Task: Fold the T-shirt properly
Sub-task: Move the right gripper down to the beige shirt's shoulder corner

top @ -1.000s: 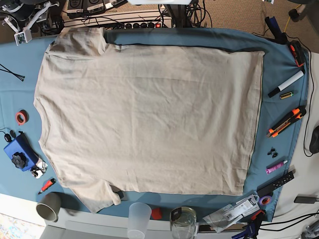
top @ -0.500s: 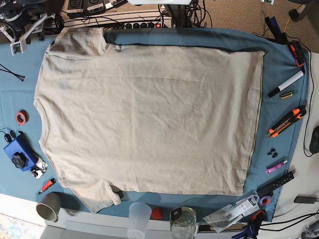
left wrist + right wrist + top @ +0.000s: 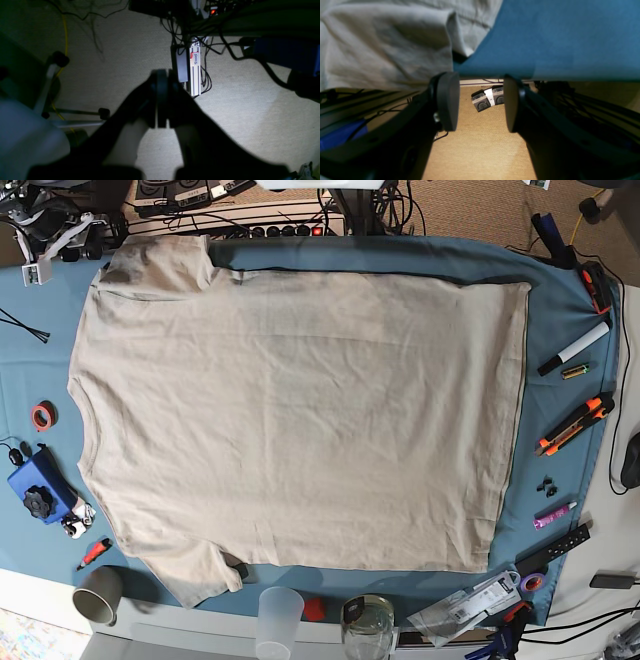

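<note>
The T-shirt lies flat on the tablecloth; the right gripper hovers released beside a sleeve. The left gripper is clenched, empty, over floor; grasp the sleeve's edge squarely.

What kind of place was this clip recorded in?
Probably a lab or workshop bench, not a home. A T-shirt lies flat on a blue tablecloth ringed by tools: a marker and a utility knife. Cables and a power strip run behind the table.
</note>
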{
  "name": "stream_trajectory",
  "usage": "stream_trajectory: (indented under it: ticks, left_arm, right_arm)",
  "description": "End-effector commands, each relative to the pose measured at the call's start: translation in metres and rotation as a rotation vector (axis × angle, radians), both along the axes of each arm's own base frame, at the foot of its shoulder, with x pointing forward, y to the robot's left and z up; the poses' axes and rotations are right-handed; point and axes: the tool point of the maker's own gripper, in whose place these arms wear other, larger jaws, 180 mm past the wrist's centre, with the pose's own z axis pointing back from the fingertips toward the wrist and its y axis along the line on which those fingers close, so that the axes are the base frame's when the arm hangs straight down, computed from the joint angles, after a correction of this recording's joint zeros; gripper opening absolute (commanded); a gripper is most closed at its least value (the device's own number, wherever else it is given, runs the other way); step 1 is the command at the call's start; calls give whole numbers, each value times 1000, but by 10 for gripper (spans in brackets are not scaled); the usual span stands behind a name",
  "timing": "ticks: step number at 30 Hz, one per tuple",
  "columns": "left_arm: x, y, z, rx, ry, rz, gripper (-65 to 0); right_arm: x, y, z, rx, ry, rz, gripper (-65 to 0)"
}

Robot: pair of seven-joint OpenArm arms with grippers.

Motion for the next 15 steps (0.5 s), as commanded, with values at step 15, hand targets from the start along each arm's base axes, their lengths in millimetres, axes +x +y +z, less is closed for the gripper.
stream_trajectory:
  ticks: [15]
  left_arm:
    - [5, 1, 6, 7, -12, -14, -650]
  right_arm:
    - [8, 42, -25, 99, 37, 111, -365]
